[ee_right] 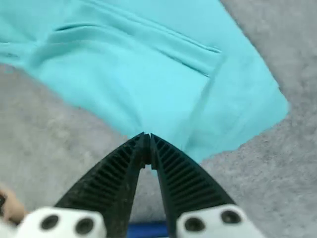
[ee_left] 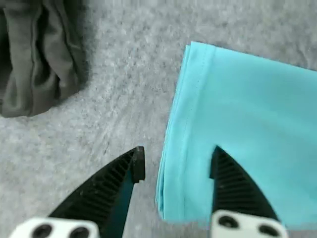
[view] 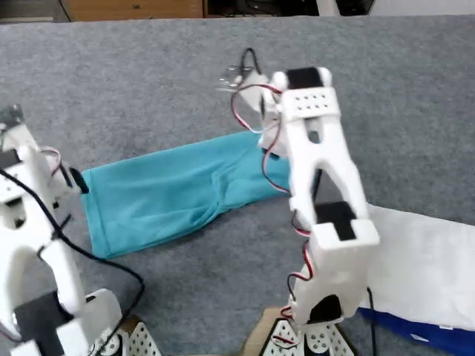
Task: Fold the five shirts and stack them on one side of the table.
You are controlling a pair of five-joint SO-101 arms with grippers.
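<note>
Near teal shirt (view: 163, 194): white cloth (view: 424, 261), grey garment (ee_left: 33, 55).

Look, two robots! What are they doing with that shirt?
They are folding shirts. A teal shirt lies in a long strip on the grey table. The left gripper is open at one end of it, and the right gripper is shut over the other end. A white cloth lies nearby, and so does a dark crumpled shirt.

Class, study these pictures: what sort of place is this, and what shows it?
Probably a robotics lab bench: two white robot arms stand at a grey carpeted table, with a teal shirt laid out on it.
</note>
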